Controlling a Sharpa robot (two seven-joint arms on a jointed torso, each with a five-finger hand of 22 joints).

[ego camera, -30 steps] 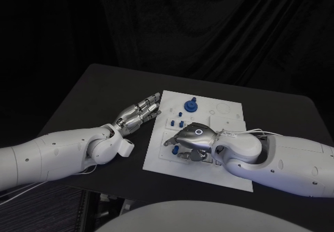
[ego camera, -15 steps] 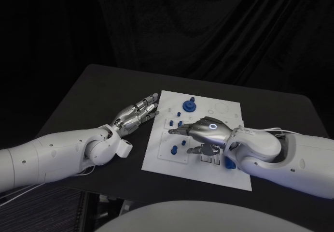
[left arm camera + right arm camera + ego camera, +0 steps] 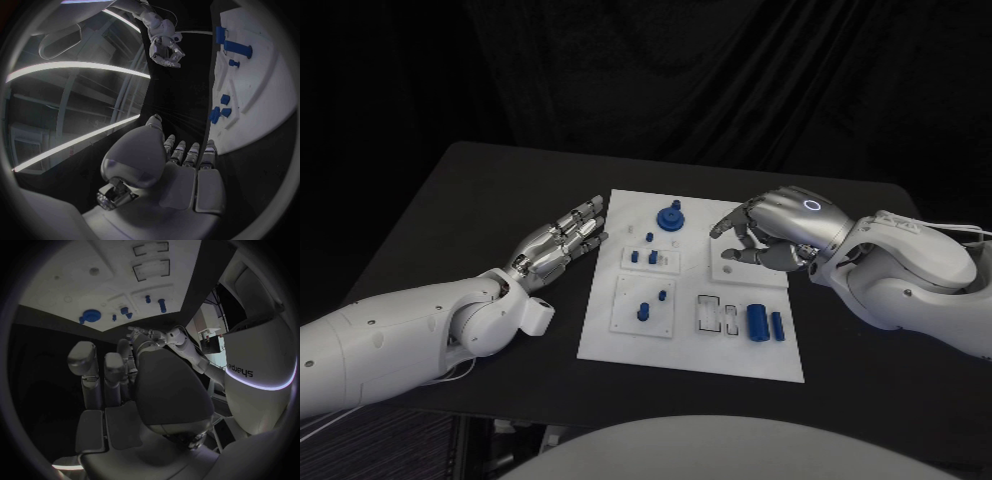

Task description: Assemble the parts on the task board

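Risk sits mostly with the right hand [image 3: 783, 232], which hangs above the far right part of the task board [image 3: 620, 330] with its fingers curled downward; whether anything small is pinched under them I cannot tell, since the fingertips hide that spot in the head view. If it descends off-line, those curled fingers could knock the round blue part [image 3: 671, 218] standing near the board's far edge, or nudge the whole plate; the plate looks light and free on the black table [image 3: 459, 210], so a sideways push would probably slide it.

Left hand [image 3: 563, 241] hovers well above the table near the board's left edge, fingers straight and close together, holding nothing; it seems placed to brace the plate, though it is not touching the edge. Should it press inward too hard, the small blue pegs [image 3: 646, 258] near that side might be jostled.

On the board, a pair of blue pegs [image 3: 645, 309] stands in the near-left recess; two blue cylinders [image 3: 764, 322] lie side by side near the right edge, close to the rim, so a brush from the right forearm could roll them onto the table.

Open room lies over the board's middle and along its near edge; the table's far corners are also free for withdrawal.
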